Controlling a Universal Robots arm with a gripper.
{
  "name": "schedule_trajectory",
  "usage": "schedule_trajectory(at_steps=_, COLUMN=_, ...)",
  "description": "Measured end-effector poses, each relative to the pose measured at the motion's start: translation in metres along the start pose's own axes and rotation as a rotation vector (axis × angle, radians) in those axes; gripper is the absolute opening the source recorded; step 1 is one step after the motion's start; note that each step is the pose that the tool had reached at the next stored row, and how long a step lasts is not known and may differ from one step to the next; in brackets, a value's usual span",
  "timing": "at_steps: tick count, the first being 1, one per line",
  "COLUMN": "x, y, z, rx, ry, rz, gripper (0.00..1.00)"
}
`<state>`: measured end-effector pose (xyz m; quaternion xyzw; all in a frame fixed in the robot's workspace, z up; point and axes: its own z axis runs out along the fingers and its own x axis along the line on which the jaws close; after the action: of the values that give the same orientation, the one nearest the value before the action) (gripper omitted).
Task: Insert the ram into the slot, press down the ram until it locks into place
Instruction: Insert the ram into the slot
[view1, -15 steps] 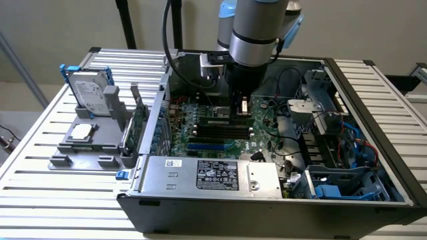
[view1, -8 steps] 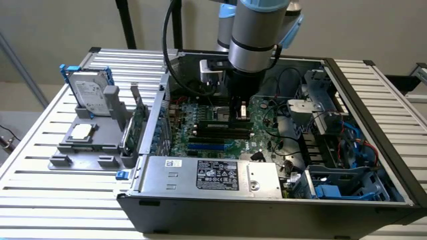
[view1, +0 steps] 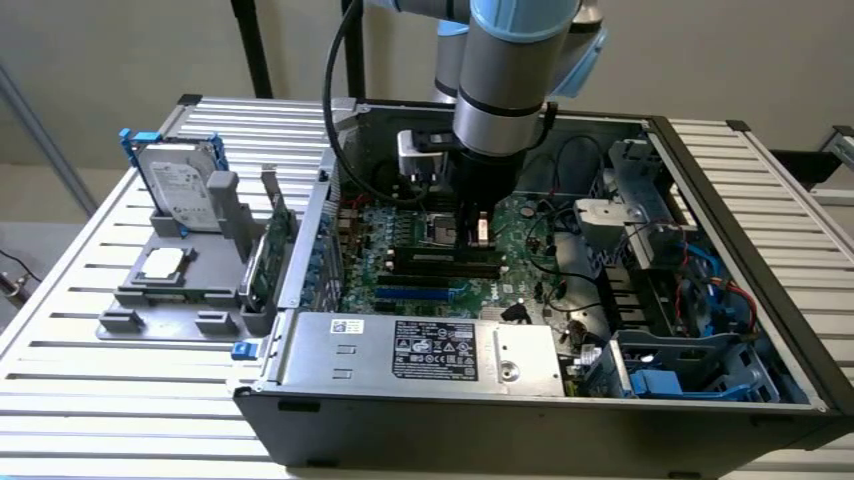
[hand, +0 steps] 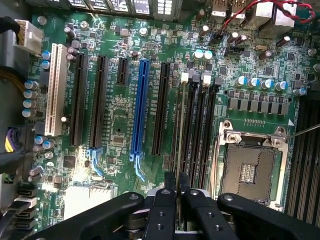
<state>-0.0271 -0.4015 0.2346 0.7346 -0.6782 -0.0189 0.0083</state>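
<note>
Slatted table (view1: 67, 340) bears the open case (view1: 534, 400); at the exterior view's centre, the gripper (view1: 477, 238) clenches the ram (hand: 178, 130) at the slot (hand: 183, 100).

One ram (hand: 178, 131), one blue slot (hand: 141, 107), one socket (hand: 248, 172)

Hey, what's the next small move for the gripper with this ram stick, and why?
Probably a short, straight push down. The gripper is shut on the ram, which runs edge-on along the slot, so it looks aligned; I cannot tell whether it has seated.
</note>
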Motion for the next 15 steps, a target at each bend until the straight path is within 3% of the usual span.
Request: schedule_trajectory(at_steps=15, x=-0.0001, y=0.001, z=0.0029, rx=0.0016, ry=0.0005, rz=0.007, gripper=0.13)
